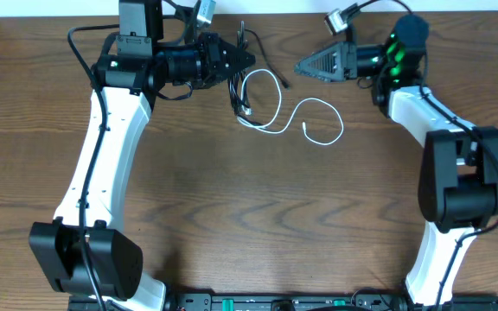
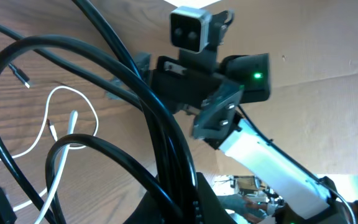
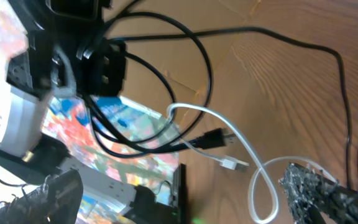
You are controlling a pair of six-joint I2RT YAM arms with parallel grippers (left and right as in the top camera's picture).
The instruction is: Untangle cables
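Observation:
The black cable hangs in loops from my left gripper, which is shut on it high above the table at the back centre. In the left wrist view the black cable runs into the jaws. The white cable lies on the table in loose curves, its left part crossing under the black loops. It also shows in the left wrist view and in the right wrist view. My right gripper is open and empty, just right of the cables, pointing at the left gripper.
The wooden table spreads toward the front. The back edge of the table lies close behind both grippers. The two arm bases stand at the front left and front right.

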